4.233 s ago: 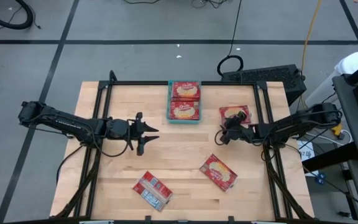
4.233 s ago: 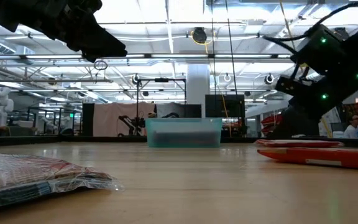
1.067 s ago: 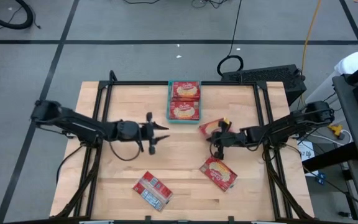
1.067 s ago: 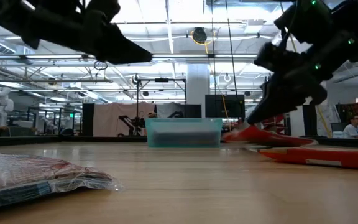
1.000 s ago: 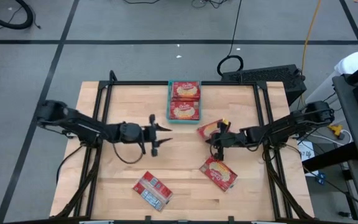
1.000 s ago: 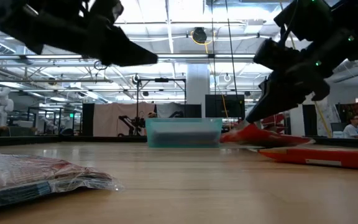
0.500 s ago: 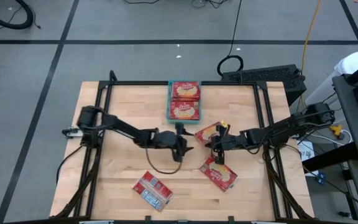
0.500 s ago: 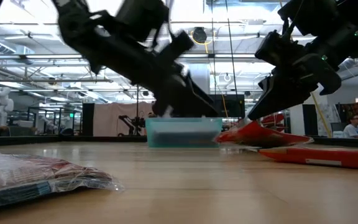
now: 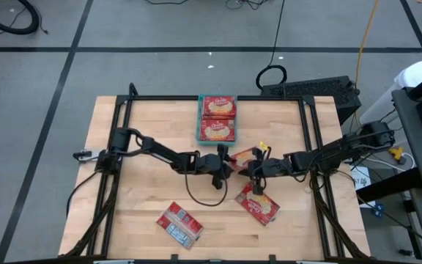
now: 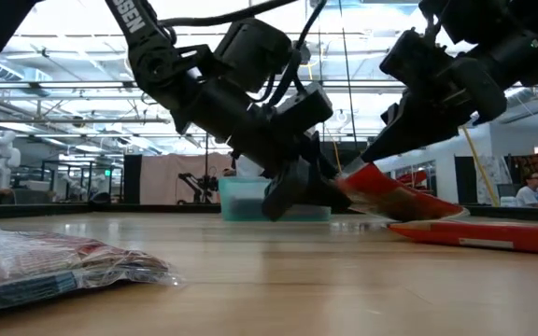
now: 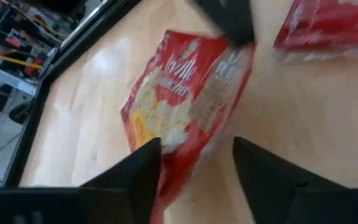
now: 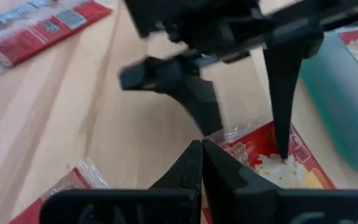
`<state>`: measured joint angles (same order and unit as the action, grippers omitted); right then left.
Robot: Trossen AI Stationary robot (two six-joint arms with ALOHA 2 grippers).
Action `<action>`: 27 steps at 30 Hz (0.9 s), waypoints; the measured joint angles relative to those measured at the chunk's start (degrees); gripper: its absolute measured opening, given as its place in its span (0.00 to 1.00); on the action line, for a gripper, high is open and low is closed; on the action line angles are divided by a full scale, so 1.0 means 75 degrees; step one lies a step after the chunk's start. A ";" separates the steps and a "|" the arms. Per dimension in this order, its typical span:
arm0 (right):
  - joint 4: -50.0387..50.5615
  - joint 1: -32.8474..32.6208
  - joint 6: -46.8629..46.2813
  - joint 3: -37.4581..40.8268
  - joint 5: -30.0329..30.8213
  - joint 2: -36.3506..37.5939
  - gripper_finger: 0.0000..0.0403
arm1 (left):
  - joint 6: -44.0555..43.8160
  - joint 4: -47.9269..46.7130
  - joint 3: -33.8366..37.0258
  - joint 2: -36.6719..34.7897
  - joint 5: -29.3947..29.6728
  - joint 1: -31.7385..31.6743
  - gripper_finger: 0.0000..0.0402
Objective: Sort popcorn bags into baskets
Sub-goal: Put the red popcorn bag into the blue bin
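The right gripper [image 9: 255, 167] is pinched shut on a popcorn bag [image 9: 243, 155] near the middle of the table, with the left gripper [image 9: 224, 167] reaching in just left of that bag, its fingers spread apart. In this high view the teal basket [image 9: 199, 129] sits at the far centre of the table and holds two bags [image 9: 217, 117] lying flat, one behind the other. A further bag [image 9: 258, 206] lies on the wood nearer, right of centre, and another [image 9: 179, 225] lies near the front edge, left of centre.

In the low view the held bag [image 10: 395, 198] hangs tilted, one end raised in the right gripper [image 10: 381, 140] above the table, the left gripper [image 10: 302, 182] close at its left, and the basket [image 10: 241, 198] partly hidden behind. A bag [image 10: 54, 263] lies at the near left and another [image 10: 493, 233] flat at the right.

The left wrist view shows the open fingers [image 11: 132, 177] either side of the held bag [image 11: 179, 106].

The right wrist view shows closed fingertips [image 12: 199, 163] on the bag [image 12: 272, 165], beside the basket [image 12: 334, 118].
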<state>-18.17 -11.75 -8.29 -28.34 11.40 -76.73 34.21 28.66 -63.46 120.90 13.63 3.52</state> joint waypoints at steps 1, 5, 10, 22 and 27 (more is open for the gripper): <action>-0.0064 0.0008 -0.0001 0.0000 -0.0097 0.0000 0.00 | 0.0056 -0.0014 0.0000 0.0000 0.0073 -0.0021 0.46; -0.0217 0.0061 -0.0464 0.0000 -0.0154 0.0000 0.00 | 0.0398 -0.0005 0.0000 0.0000 0.0330 -0.0032 0.18; -0.0458 0.0087 -0.1586 -0.0003 -0.0129 0.0213 0.01 | 0.0361 -0.0208 0.0008 -0.0224 0.1254 0.0243 0.04; -0.0764 0.0321 -0.4001 -0.0006 0.0080 0.1728 0.31 | 0.0373 -0.3654 0.0017 -0.2517 0.3068 0.1132 0.01; -0.2130 0.0210 -0.4316 -0.0003 0.0675 0.1497 0.44 | 0.0377 -0.5029 0.0017 -0.3718 0.4430 0.1921 0.01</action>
<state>-34.14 -10.18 -40.66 -28.36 16.47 -65.50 37.04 -9.05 -63.33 93.02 46.86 17.93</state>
